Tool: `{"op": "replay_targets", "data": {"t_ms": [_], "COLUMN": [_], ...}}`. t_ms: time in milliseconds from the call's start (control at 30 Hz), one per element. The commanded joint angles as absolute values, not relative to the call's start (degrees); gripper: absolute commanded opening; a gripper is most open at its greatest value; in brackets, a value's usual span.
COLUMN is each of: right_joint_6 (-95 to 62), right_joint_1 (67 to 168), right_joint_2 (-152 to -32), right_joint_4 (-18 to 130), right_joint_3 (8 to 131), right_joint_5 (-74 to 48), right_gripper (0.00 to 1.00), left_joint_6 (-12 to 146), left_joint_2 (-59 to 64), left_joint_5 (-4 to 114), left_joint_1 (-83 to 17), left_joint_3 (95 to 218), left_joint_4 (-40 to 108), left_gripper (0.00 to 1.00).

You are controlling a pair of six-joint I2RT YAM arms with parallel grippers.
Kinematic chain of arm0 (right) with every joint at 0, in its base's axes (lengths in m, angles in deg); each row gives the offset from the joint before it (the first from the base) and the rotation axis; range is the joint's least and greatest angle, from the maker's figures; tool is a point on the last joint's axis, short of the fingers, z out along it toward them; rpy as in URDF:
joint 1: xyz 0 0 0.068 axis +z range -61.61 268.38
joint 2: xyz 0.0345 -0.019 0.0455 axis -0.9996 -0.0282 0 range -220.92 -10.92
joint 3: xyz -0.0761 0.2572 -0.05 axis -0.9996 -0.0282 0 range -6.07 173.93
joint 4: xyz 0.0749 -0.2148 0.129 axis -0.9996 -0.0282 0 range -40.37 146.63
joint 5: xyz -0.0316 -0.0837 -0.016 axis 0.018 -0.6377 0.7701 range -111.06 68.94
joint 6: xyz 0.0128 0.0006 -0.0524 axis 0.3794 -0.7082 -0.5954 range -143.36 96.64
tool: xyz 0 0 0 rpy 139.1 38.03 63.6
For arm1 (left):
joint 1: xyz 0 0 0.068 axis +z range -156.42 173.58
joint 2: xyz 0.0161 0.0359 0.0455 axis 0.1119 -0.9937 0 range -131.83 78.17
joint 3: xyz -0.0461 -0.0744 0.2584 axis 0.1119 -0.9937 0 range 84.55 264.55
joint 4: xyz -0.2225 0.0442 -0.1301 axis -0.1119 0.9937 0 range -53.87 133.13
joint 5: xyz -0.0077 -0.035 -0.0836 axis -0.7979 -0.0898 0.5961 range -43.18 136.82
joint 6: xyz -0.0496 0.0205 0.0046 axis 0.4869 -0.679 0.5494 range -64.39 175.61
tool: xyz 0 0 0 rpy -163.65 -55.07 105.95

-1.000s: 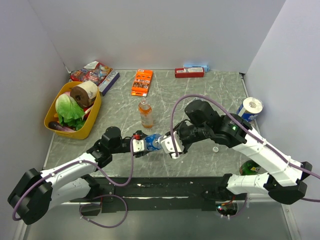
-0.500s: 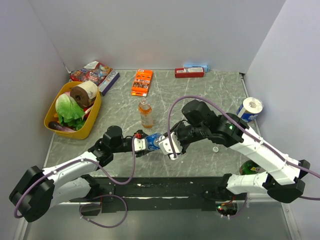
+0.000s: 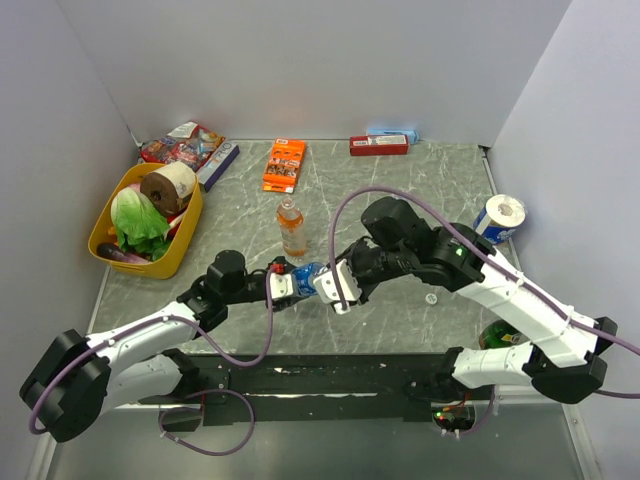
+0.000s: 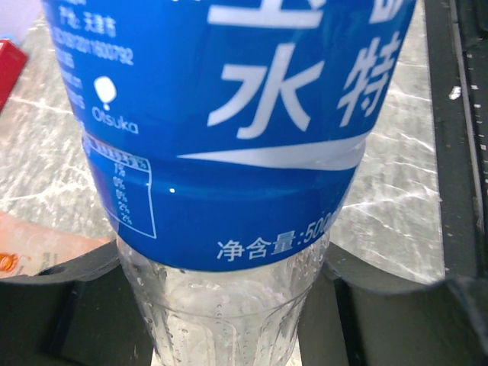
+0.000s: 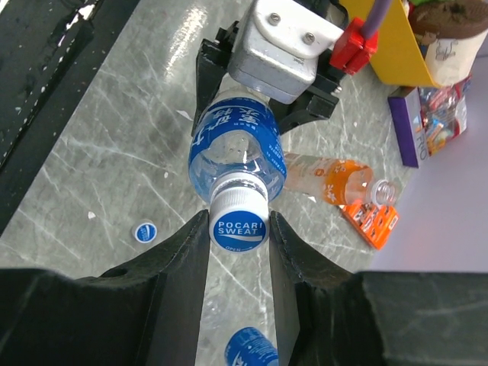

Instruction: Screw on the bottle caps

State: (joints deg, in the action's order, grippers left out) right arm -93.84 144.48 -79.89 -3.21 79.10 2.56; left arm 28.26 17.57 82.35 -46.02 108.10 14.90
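Mid-table near the front edge, the left gripper (image 3: 283, 287) clamps the blue-label bottle (image 3: 305, 280), held tilted. The right gripper (image 3: 337, 287), reaching inward, pinches its cap (image 5: 239, 226). Bare table (image 3: 400, 190) lies around them. The orange bottle (image 3: 291, 226) stands just behind, uncapped.

Both arms reach inward, tips facing each other. The left gripper (image 3: 282, 288) clamps the bottle (image 3: 304, 279); the right gripper (image 3: 324, 283) pinches its cap (image 5: 239, 226).

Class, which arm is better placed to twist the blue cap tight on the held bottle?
Right. The right gripper pinches the blue round plastic cap, while the left gripper clamps the clear blue-labelled plastic bottle by its body.
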Motion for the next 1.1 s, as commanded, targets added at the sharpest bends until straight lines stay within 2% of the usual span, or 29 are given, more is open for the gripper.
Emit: {"op": "replay_targets", "data": {"t_ms": [0, 300, 367, 533, 700, 867, 1067], "right_joint_6": [-86.3, -70.04, -66.01, -57.3, -45.61, -30.27, -23.89], "right_joint_1": [143.5, 137.26, 137.08, 136.9, 134.79, 132.51, 133.12], "right_joint_2": [-82.64, -91.25, -93.35, -97.84, -103.55, -104.96, -107.07], "right_joint_4": [-3.67, -5.69, -5.34, -5.51, -8.5, -8.15, -7.97], "right_joint_3": [80.07, 88.58, 90.77, 95.61, 101.33, 101.69, 106.42], "right_joint_5": [4.25, 8.82, 7.78, 5.14, 7.5, 9.17, 8.65], "right_gripper": [0.2, 0.18, 0.18, 0.15, 0.14, 0.11, 0.11], "left_joint_6": [31.08, 34.95, 37.14, 41.98, 39.62, 37.51, 39.79], "left_joint_2": [19.28, 19.2, 18.85, 19.2, 19.02, 17.44, 15.24], "left_joint_5": [79.79, 67.14, 61.34, 56.58, 49.4, 42.0, 36.8], "left_joint_1": [-46.68, -49.57, -50.54, -52.39, -55.11, -56.17, -56.17], "left_joint_3": [106.45, 105.47, 106.78, 107.93, 107.4, 108.46, 110.04], "left_joint_4": [-0.67, -8.95, -8.43, -8.34, -8.08, -6.14, -2.89], "left_gripper": [0.01, 0.01, 0.01, 0.01, 0.01, 0.01, 0.01]}}
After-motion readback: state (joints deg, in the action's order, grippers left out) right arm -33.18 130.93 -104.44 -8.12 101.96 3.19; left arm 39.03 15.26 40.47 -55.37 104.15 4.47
